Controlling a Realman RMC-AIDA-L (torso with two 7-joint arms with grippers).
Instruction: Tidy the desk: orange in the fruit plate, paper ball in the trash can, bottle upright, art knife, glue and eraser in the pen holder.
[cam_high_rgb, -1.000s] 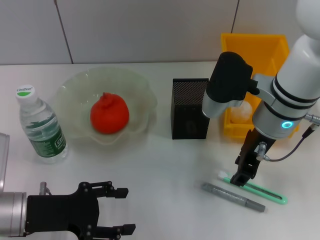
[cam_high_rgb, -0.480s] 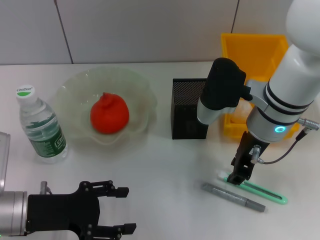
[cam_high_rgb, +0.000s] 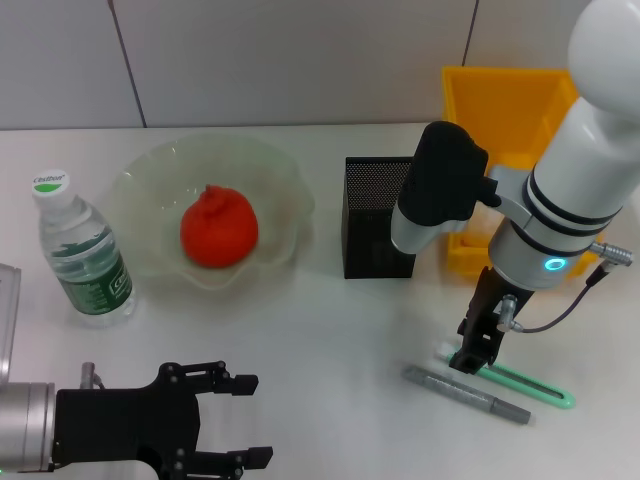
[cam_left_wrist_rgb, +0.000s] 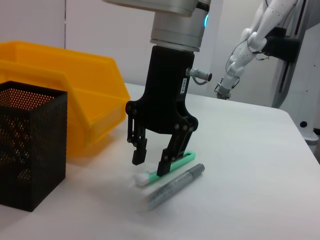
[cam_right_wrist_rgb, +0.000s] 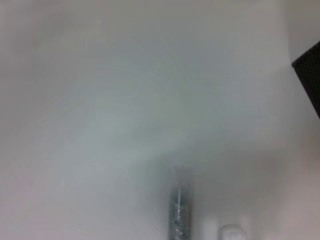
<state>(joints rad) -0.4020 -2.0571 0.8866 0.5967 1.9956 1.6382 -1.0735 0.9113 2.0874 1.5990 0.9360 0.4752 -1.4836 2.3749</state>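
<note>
Head view: the right gripper (cam_high_rgb: 470, 357) is lowered almost to the white desk (cam_high_rgb: 330, 330), its black jaws spread apart over the white-capped end of a slim green art knife (cam_high_rgb: 520, 383), which lies flat and runs away from the gripper toward the robot's right. Just beside the gripper, on the near side, lies a grey glue stick (cam_high_rgb: 466, 394), close to the knife but apart from it. Beyond the gripper stands the black mesh pen holder (cam_high_rgb: 378, 230), with the yellow bin (cam_high_rgb: 510, 100) farther back. Well off to the gripper's left, the orange (cam_high_rgb: 219, 229) sits in the clear fruit plate (cam_high_rgb: 270, 180), and past that a water bottle (cam_high_rgb: 82, 253) stands upright. The left gripper (cam_high_rgb: 215, 418) is parked at the near left edge, fingers spread and holding nothing.

Left wrist view: the right gripper (cam_left_wrist_rgb: 152, 165) shows from the side, fingers parted and empty, tips just above the desk (cam_left_wrist_rgb: 250, 150). One fingertip (cam_left_wrist_rgb: 164, 167) stands at the art knife (cam_left_wrist_rgb: 177, 162) near its white cap; whether it touches cannot be told. The glue stick (cam_left_wrist_rgb: 176, 186) lies alongside, the pen holder (cam_left_wrist_rgb: 30, 145) and yellow bin (cam_left_wrist_rgb: 65, 90) off to the side.

Right wrist view: only blurred desk (cam_right_wrist_rgb: 125, 100), the glue stick (cam_right_wrist_rgb: 179, 215) end, a white tip (cam_right_wrist_rgb: 231, 233) and the black pen holder's corner at the frame's edge
</note>
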